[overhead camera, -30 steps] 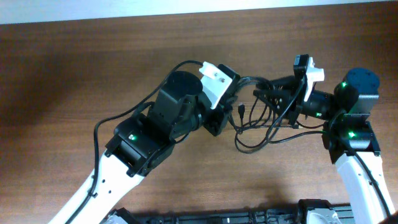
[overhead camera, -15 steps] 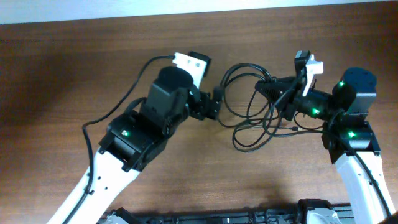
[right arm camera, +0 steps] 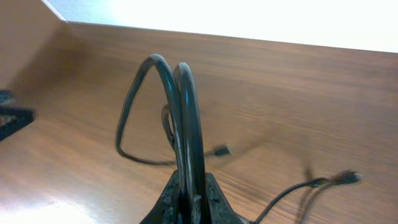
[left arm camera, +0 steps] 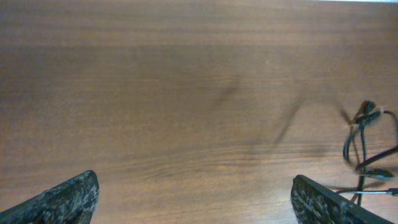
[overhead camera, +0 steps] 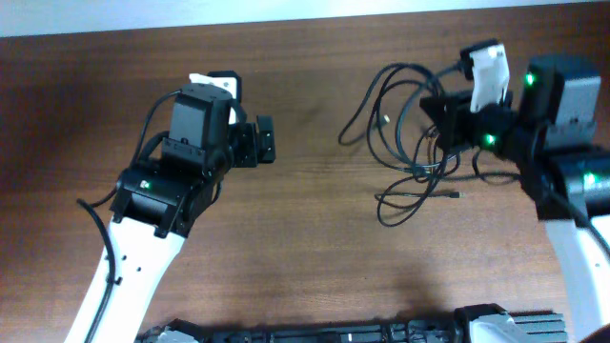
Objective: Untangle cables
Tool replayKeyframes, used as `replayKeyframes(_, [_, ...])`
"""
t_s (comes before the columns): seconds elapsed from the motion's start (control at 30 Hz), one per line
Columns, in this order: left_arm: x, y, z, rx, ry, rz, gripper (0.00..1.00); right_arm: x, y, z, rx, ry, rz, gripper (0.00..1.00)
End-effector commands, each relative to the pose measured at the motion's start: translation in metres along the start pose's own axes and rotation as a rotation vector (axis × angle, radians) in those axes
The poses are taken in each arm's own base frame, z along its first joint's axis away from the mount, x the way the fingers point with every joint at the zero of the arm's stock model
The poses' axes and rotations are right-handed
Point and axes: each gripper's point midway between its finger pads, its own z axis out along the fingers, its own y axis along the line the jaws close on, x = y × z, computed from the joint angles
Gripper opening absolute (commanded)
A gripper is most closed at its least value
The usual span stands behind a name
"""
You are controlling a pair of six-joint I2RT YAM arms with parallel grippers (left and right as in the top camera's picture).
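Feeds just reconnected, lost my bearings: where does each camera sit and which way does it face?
Overhead: above the brown wooden table, looking down; both arms show, left tool open, right tool shut on the thin black cables.
Left wrist: faces down across bare tabletop; its fingertips at the bottom corners.
Right wrist: faces along the table; its fingers pinch cable loops.
Shared: cables appear in all three.

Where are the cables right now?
Overhead, the cables hang at the right side, pinched in the right gripper and trailing onto the table, well apart from the open left gripper.
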Motion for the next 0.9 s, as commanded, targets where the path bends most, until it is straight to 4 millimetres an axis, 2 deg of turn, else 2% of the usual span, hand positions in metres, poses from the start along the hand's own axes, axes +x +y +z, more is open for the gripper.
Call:
replayKeyframes(0.0, [0.003, 0.003, -0.008, -0.002, 0.013, -0.014, 0.99, -0.033, -0.022, 0.004, 0.182, 0.014, -0.053, 0.04])
replayKeyframes(0.1, [0.009, 0.009, -0.008, -0.03, 0.036, -0.01, 0.99, -0.03, -0.036, 0.015, 0.27, 0.081, -0.053, 0.04])
replayKeyframes(0.17, [0.011, 0.01, -0.008, -0.035, 0.043, -0.009, 0.99, -0.022, -0.04, 0.025, 0.281, 0.127, -0.048, 0.13])
replayKeyframes(0.2, [0.011, 0.01, -0.008, -0.035, 0.045, -0.009, 0.99, -0.016, -0.043, 0.031, 0.281, 0.157, -0.041, 0.21])
replayKeyframes(0.23, [0.011, 0.01, -0.008, -0.035, 0.045, -0.009, 0.99, -0.011, -0.045, 0.035, 0.282, 0.18, -0.036, 0.4])
replayKeyframes(0.3, [0.011, 0.01, -0.008, -0.035, 0.044, -0.01, 0.99, 0.001, -0.049, 0.044, 0.282, 0.237, -0.023, 0.68])
replayKeyframes(0.37, [0.012, 0.01, -0.008, -0.035, 0.046, -0.009, 0.99, 0.011, -0.051, 0.048, 0.282, 0.284, -0.012, 0.83])
replayKeyframes(0.47, [0.013, 0.01, -0.008, -0.037, 0.05, -0.009, 0.99, 0.017, -0.052, 0.049, 0.284, 0.312, -0.006, 0.95])
replayKeyframes(0.67, [0.016, 0.011, -0.009, -0.041, 0.062, -0.007, 0.99, 0.025, -0.054, 0.046, 0.298, 0.343, -0.001, 1.0])
replayKeyframes(0.87, [0.016, 0.011, -0.009, -0.041, 0.063, -0.007, 0.99, 0.03, -0.054, 0.045, 0.297, 0.367, 0.005, 0.99])
